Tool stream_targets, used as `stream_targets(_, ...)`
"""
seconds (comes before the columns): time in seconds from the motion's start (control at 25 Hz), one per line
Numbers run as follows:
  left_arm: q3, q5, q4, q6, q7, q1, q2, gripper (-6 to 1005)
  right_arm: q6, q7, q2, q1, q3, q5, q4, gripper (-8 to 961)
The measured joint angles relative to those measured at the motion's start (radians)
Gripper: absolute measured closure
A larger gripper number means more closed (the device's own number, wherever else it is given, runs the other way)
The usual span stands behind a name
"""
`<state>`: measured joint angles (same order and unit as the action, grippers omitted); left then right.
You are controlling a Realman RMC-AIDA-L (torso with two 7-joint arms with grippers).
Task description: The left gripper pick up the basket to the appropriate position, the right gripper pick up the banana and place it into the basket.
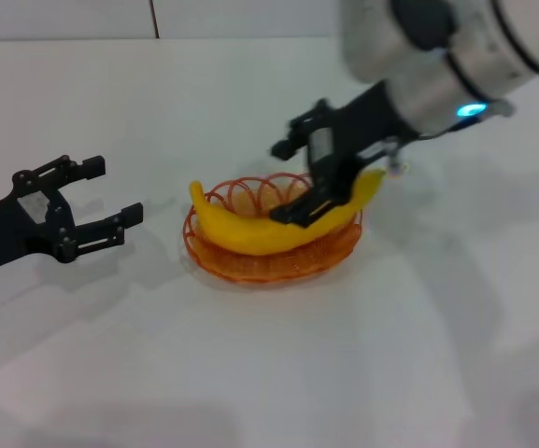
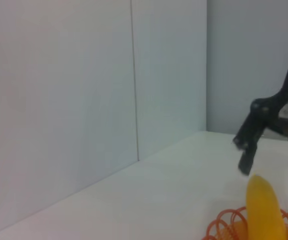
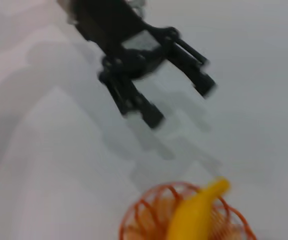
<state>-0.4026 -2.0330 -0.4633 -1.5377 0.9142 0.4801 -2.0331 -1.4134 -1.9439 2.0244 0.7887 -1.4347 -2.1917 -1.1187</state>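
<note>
The yellow banana (image 1: 241,233) lies across the orange wire basket (image 1: 250,271) on the white table, its ends resting over the rim. My right gripper (image 1: 284,183) hangs over the basket, open. One finger is above the far rim and the other is at the banana's top side. My left gripper (image 1: 112,192) stands open to the left of the basket, a short gap away and holding nothing. The right wrist view shows the left gripper (image 3: 179,103) beyond the banana (image 3: 193,215) and the basket (image 3: 139,215).
The white table (image 1: 278,373) stretches in front of and to the right of the basket. A pale wall (image 2: 84,75) with a vertical seam rises behind it. In the left wrist view a black finger (image 2: 248,135) of the right gripper hangs above the banana's tip (image 2: 263,210).
</note>
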Motion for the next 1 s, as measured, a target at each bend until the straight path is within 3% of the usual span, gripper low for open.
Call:
stream_targets(0.28, 0.001, 0.005, 0.000, 0.001, -0.001, -0.003, 0.001, 139, -0.114, 0.073, 0.000, -0.177, 0.244, -0.015, -0.091, 112)
stream_targets(0.56, 0.001, 0.005, 0.000, 0.001, -0.005, -0.003, 0.000, 139, -0.221, 0.298, 0.001, -0.327, 0.511, 0.117, 0.017, 117)
stream_targets(0.72, -0.023, -0.016, 0.000, -0.015, 0.001, -0.004, 0.002, 139, -0.275, 0.476, 0.000, -0.346, 0.634, 0.140, 0.150, 122)
stream_targets(1.0, -0.035, -0.104, -0.023, -0.069, 0.036, -0.031, 0.014, 139, -0.280, 0.622, -0.001, -0.347, 0.686, 0.139, 0.263, 122)
